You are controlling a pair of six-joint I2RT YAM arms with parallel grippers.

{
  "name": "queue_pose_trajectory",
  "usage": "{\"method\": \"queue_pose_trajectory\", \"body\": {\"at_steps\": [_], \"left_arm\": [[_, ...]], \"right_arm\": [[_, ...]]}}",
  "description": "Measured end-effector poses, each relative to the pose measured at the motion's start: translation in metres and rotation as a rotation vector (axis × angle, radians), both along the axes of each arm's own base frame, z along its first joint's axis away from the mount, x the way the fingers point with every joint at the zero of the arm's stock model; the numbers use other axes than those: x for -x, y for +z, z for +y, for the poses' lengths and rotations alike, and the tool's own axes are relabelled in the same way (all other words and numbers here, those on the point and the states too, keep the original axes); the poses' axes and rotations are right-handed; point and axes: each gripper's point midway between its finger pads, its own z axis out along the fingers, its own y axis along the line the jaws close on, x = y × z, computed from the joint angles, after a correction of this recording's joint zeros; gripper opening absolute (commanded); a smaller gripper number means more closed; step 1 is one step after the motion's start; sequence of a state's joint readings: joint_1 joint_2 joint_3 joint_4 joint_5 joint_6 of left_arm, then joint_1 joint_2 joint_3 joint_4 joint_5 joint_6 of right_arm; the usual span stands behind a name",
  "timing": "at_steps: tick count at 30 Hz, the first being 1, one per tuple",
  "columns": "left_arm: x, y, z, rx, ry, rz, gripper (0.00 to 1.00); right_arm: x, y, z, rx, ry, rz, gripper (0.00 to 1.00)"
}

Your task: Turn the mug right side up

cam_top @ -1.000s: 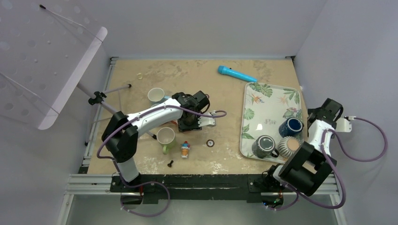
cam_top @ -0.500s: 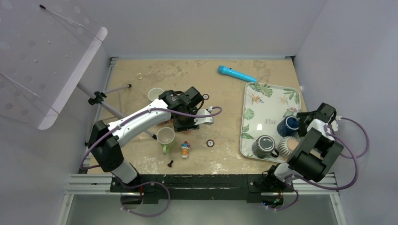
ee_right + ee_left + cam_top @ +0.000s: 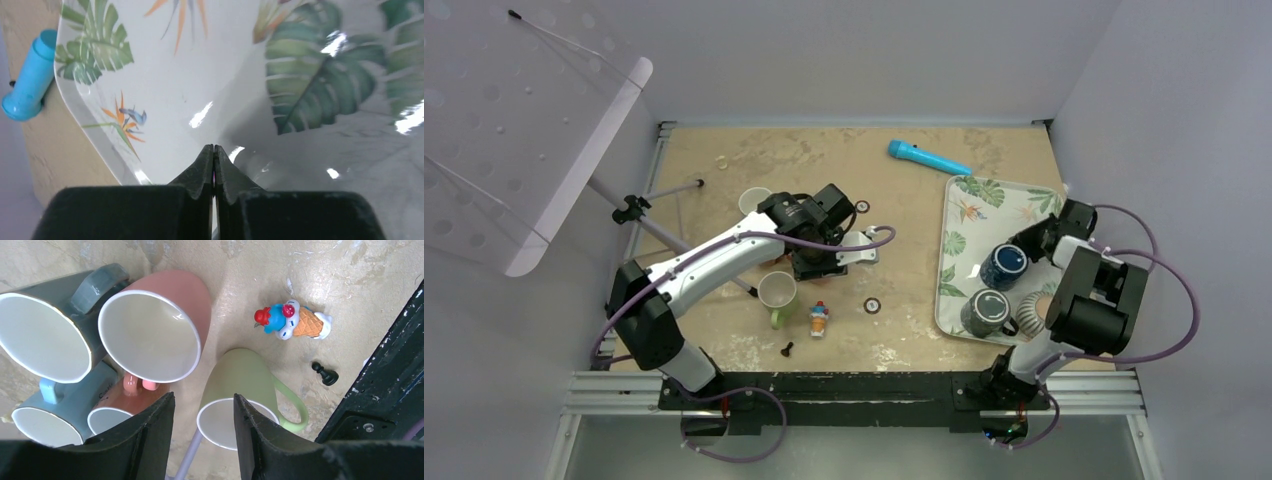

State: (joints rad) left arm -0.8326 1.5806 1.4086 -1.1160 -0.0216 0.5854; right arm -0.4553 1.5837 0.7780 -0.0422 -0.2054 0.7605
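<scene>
The left pincer covers the lower parts of the light-blue mug and second pink mug.

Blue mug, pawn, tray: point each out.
Blue mug (image 3: 1004,267), top external view, middle of its round face.
Pawn (image 3: 325,374), left wrist view, on its body.
Tray (image 3: 165,100), right wrist view, bare white floor.

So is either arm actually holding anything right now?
Seemingly nothing. The left gripper hangs open above the mugs; the right gripper is shut with nothing visible between its fingers, beside the dark blue mug.
</scene>
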Motion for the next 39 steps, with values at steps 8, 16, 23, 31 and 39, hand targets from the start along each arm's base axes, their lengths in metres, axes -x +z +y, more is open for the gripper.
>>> {"method": "queue_pose_trajectory", "body": {"at_steps": [8,16,23,31,39], "left_arm": [[0.004,0.016,0.001,0.052,0.01,-0.006,0.54],[0.001,0.027,-0.001,0.108,0.045,0.016,0.55],[0.005,0.026,0.002,0.101,0.05,0.034,0.58],[0.009,0.023,0.002,0.111,0.08,0.052,0.59],[0.025,0.011,0.007,0.113,0.1,0.107,0.59]], "right_arm": [[-0.023,0.031,0.075,0.051,0.336,-0.127,0.0],[-0.048,0.111,0.114,0.181,0.514,-0.354,0.1],[-0.051,0.125,0.071,0.392,0.421,-0.114,0.92],[-0.011,0.102,0.042,0.488,0.356,0.146,0.96],[0.027,0.033,0.045,0.403,0.423,0.419,0.88]]}}
